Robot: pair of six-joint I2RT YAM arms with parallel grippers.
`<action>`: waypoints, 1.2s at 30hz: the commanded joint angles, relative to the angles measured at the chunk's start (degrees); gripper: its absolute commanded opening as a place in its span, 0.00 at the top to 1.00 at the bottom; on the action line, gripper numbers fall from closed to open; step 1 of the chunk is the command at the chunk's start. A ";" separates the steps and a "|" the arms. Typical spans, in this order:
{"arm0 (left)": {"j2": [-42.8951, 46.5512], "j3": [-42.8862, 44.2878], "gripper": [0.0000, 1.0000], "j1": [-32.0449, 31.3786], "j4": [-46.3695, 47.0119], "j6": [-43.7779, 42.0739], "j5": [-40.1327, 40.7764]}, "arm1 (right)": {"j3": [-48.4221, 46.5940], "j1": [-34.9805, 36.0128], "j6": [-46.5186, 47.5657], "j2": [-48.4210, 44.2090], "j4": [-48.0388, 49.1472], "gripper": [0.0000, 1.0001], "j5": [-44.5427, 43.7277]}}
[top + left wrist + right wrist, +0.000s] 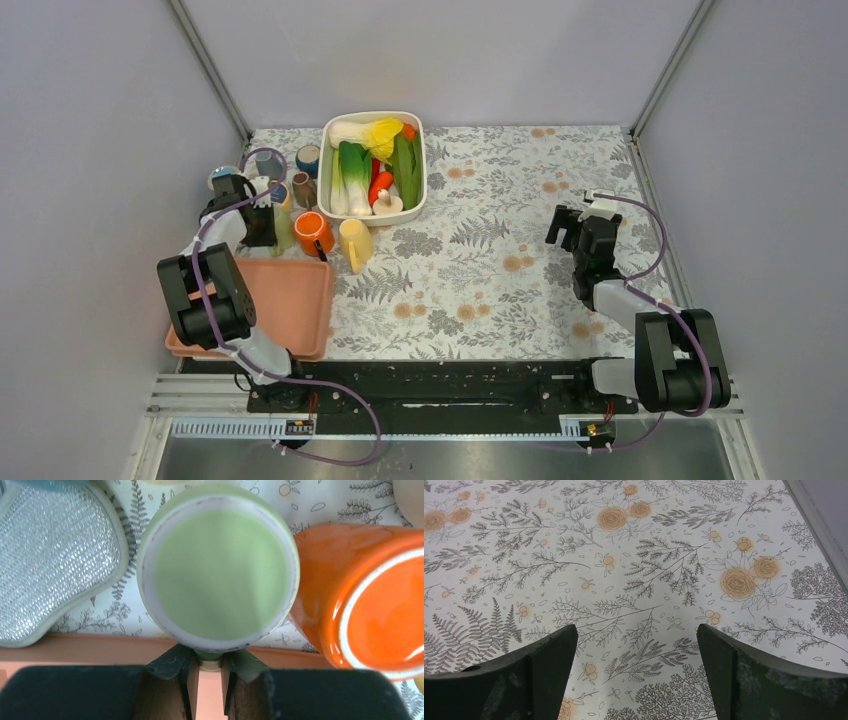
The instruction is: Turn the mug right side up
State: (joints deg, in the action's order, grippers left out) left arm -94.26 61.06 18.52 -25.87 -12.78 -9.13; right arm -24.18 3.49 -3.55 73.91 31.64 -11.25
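A light green mug (220, 570) fills the left wrist view with its flat white-ringed base towards the camera, so it stands upside down. In the top view the green mug (284, 229) sits at the table's left, beside an orange mug. My left gripper (210, 662) is shut on the green mug's handle, which shows between the fingers; it also shows in the top view (262, 224). My right gripper (575, 228) is open and empty over the bare patterned cloth at the right, as the right wrist view (636, 650) shows.
An orange mug (313, 232) stands upside down right next to the green one (370, 595). A yellow mug (355, 243) stands beside it. A silver scrubber (50, 555), several cups (305, 160), a white dish of vegetables (330, 135) and a pink tray (295, 300) crowd the left.
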 commanded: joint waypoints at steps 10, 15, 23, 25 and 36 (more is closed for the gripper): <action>12.84 5.82 1.00 2.88 -5.09 0.21 -6.26 | -4.17 0.75 -7.96 -12.51 -7.95 0.01 11.78; 15.57 7.43 1.00 2.92 -7.39 2.05 -10.84 | -8.57 5.95 -12.29 -17.59 -14.24 0.01 17.73; 20.37 13.70 1.00 2.89 -14.09 6.18 -23.37 | -13.37 27.02 -25.62 -15.59 -8.05 0.01 18.00; 21.39 15.12 1.00 2.87 -15.85 6.58 -26.36 | -15.65 31.32 -27.96 -12.35 -6.15 0.01 18.27; 23.44 19.77 1.00 -8.12 -22.16 8.17 -41.00 | -27.37 41.21 -40.82 6.21 9.98 0.01 25.59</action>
State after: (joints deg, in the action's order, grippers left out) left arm -72.84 76.88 15.66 -48.69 -5.67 -40.16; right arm -46.09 42.96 -37.34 76.29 31.77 10.81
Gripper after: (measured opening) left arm 0.213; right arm 0.986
